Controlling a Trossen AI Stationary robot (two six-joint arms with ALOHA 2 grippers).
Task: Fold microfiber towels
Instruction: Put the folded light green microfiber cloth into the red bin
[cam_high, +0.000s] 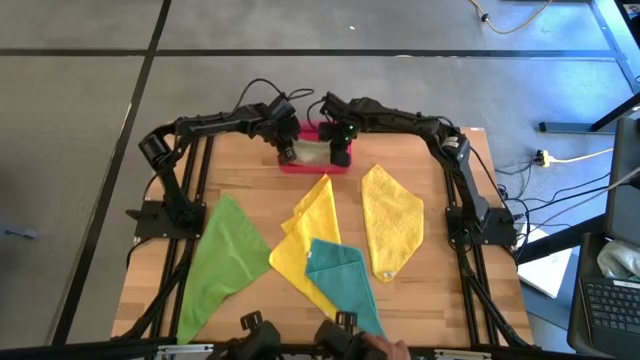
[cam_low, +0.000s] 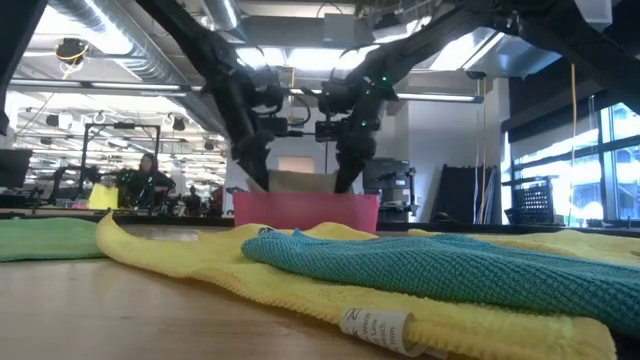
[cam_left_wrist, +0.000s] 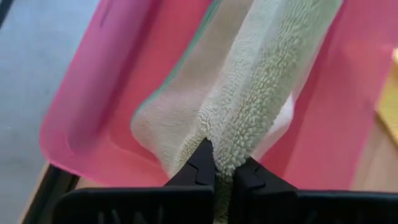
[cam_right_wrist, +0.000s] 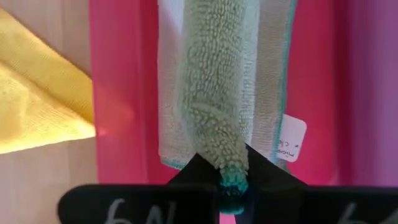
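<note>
While both grippers, left (cam_high: 287, 152) and right (cam_high: 341, 155), pinch its ends, the olive towel (cam_high: 313, 150) spans the tray (cam_high: 313, 166) lengthwise.

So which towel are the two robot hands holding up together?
Look at the far edge of the wooden table, where the pink tray sits. The pale olive towel hangs over it, pinched by the left gripper and right gripper. It's the only towel not lying flat.

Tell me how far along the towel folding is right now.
Done: nothing fully set down. In hand: the left gripper and right gripper pinch the folded pale olive towel over the pink tray. Left: the bright green towel, two yellow towels and teal towel lie unfolded on the table.
</note>
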